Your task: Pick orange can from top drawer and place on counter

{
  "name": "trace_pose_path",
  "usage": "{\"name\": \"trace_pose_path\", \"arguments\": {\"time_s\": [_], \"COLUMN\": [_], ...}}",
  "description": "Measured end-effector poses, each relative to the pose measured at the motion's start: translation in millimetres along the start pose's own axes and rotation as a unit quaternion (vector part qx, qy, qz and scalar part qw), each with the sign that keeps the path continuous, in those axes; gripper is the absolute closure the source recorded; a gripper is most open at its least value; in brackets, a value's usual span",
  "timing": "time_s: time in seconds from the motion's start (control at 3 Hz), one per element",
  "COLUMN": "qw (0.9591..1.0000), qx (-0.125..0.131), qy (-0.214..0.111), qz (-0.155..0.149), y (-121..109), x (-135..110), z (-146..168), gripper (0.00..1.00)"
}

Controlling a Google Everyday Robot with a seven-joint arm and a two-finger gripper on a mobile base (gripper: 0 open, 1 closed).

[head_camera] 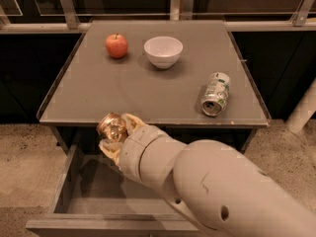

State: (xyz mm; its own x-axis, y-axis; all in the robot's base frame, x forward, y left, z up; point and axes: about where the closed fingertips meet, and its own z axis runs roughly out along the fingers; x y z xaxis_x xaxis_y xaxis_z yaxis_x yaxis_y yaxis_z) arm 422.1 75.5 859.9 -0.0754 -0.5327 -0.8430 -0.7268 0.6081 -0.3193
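Observation:
My gripper point(114, 135) is shut on the orange can point(111, 126), a small brownish-orange can with a shiny top. It holds the can in the air above the open top drawer point(69, 179), level with the front edge of the counter point(123, 90), near its left front part. The pale fingers point(129, 121) wrap the can from the right and from below. The big white arm covers the right half of the drawer.
On the counter stand a red apple point(116, 45) at the back left and a white bowl point(163, 51) at the back middle. A white-and-green can point(216, 94) lies on its side at the right front. A metal rail runs behind the counter.

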Motion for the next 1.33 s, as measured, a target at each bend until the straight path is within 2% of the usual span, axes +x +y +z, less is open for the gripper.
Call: {"name": "trace_pose_path", "arguments": {"time_s": [0.33, 0.67, 1.0, 1.33], "qw": [0.9995, 0.9994, 0.9981, 0.9973], "qx": [0.011, 0.003, -0.028, -0.047], "qy": [-0.016, -0.020, -0.046, -0.052], "qz": [-0.027, -0.028, -0.031, -0.023], "y": [-25.9, -21.0, -23.7, -39.2], "x": [-23.3, -26.4, -35.0, -19.7], "z": [-11.1, -8.9, -3.1, 8.0], "gripper": [1.00, 1.00, 1.00, 1.00]}}
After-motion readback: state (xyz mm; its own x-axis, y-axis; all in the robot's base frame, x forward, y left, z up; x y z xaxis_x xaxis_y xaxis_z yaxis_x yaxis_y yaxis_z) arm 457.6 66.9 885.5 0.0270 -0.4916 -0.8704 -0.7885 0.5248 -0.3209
